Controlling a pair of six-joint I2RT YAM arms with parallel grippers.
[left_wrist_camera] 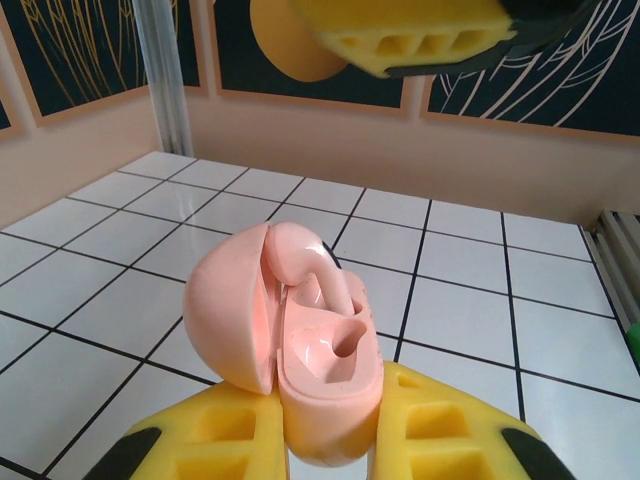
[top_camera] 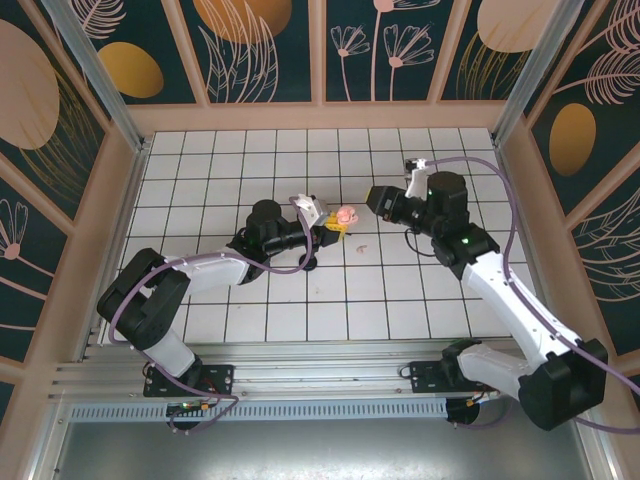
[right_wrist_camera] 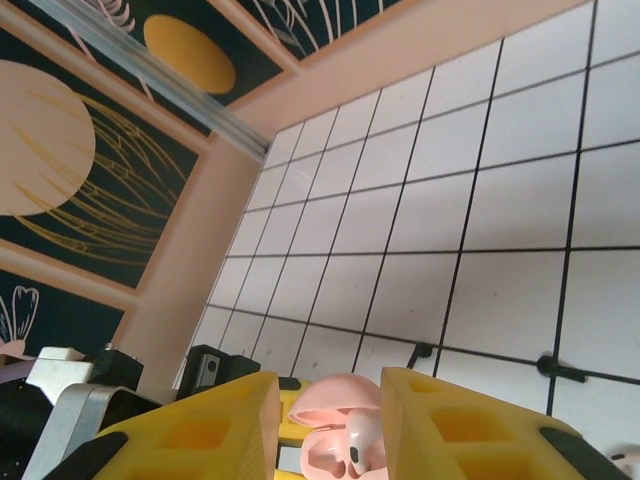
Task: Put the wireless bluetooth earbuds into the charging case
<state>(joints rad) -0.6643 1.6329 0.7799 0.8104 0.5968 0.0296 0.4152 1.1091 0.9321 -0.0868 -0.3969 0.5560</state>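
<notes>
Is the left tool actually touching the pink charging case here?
Touching. The left wrist view shows the left tool with its yellow fingers pressed against both sides of the open pink charging case, with no gap.

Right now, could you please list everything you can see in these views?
charging case: one, pale pink, lid open, raised over the centre tiles
seated earbud: one, pale pink, in one well of the case
loose earbud: one, pale pink, on a tile right of the case
table: one, white tiles, black grid lines
wall panels: several, dark with gold plant prints, around the table
left fingers: two, yellow, shut on the case
right fingers: two, yellow, apart and empty, beside the case
</notes>
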